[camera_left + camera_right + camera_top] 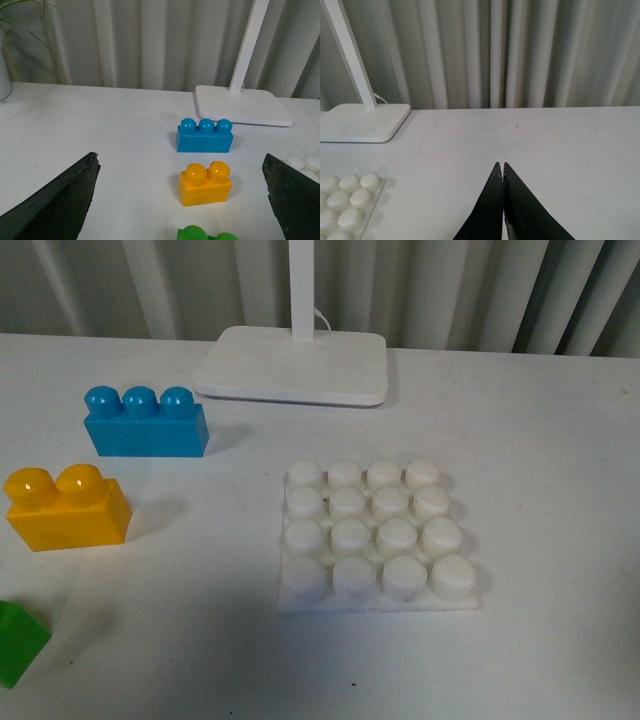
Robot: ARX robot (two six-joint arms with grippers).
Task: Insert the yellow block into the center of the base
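well, the yellow block sits ahead of my left gripper, framed by its wide-open jaws, the blue brick just beyond and the green block nearer, so i reckon a careless reach could bump either. my right gripper is pinched together, empty, the base off to its side. white table, pale curtain behind.

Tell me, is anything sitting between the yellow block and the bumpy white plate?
No. In the front view, only bare white table lies between the yellow block and the base.
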